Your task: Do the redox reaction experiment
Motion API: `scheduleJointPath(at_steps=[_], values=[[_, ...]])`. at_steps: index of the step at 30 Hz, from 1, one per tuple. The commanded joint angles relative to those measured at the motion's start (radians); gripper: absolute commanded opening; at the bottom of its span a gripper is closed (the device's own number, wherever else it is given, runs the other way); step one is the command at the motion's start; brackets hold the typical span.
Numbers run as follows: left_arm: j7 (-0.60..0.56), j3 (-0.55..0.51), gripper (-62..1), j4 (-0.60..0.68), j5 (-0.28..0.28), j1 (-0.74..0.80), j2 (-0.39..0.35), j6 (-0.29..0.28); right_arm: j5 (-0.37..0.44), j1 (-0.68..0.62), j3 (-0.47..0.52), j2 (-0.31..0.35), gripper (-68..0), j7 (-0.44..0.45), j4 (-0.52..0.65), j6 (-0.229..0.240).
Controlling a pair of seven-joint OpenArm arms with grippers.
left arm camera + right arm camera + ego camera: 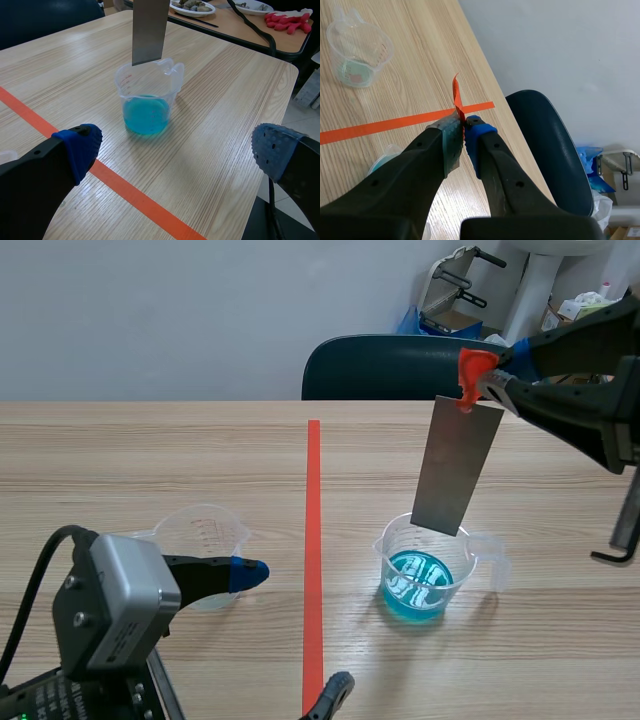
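Observation:
A clear beaker of blue liquid (425, 575) (147, 107) stands right of the tape line. A grey metal strip (457, 465) (149, 30) hangs upright over it, its lower edge about level with the rim and clear of the liquid. My right gripper (485, 375) (464, 127) is shut on the strip's orange-red tab (456, 100). A second clear beaker (205, 535) (357, 50) stands left of the line. My left gripper (295, 630) (177, 150) is open low over the table beside it, facing the blue beaker and holding nothing.
A dark blue chair (400, 365) stands behind the table's far edge. The table's corner and right edge (287, 75) lie close beyond the blue beaker. Another table with plates and red gloves (285, 20) stands farther off.

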Motion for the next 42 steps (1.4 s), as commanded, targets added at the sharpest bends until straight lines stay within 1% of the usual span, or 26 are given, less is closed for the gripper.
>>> scheduleJointPath(at_steps=[1,21,22,23,26,30,33,34,36,40,42], values=[[-0.011,-0.003,1.4,0.018,0.002,0.000,0.008,-0.002,0.014,0.006,0.005,0.010,-66.7,0.011,0.013,0.006],[-0.008,-0.003,1.4,0.018,0.001,-0.003,0.009,-0.003,0.014,0.006,0.005,0.010,-66.7,0.011,0.013,0.006],[-0.008,-0.003,-1.4,0.017,0.001,-0.004,0.014,-0.003,0.014,0.006,0.005,0.010,-66.7,0.011,0.013,0.006],[-0.007,-0.003,-6.2,0.015,0.002,-0.006,0.021,-0.002,0.014,0.006,0.005,0.010,-66.7,0.011,0.013,0.006],[-0.008,-0.003,-24.0,0.000,0.009,-0.011,0.055,-0.002,0.014,0.006,0.005,0.010,-66.7,0.011,0.013,0.006],[-0.006,-0.002,-38.3,-0.046,0.009,-0.046,0.114,-0.002,0.014,0.006,0.005,0.010,-66.7,0.011,0.013,0.006],[-0.007,-0.001,-51.6,-0.099,0.009,-0.086,0.163,-0.003,0.014,0.006,0.005,0.010,-66.7,0.011,0.013,0.006],[-0.007,0.000,-54.9,-0.117,0.009,-0.100,0.180,-0.004,0.014,0.006,0.005,0.010,-66.7,0.011,0.013,0.006],[-0.007,0.000,-56.9,-0.152,0.009,-0.129,0.212,-0.010,0.014,0.006,0.005,0.010,-66.7,0.011,0.013,0.006],[-0.007,0.000,-56.9,-0.222,0.008,-0.187,0.280,-0.023,0.014,0.006,0.005,0.010,-66.7,0.011,0.013,0.006],[-0.006,0.005,-57.8,-0.262,0.009,-0.217,0.315,-0.042,0.014,0.006,0.005,0.010,-66.7,0.011,0.013,0.006]])
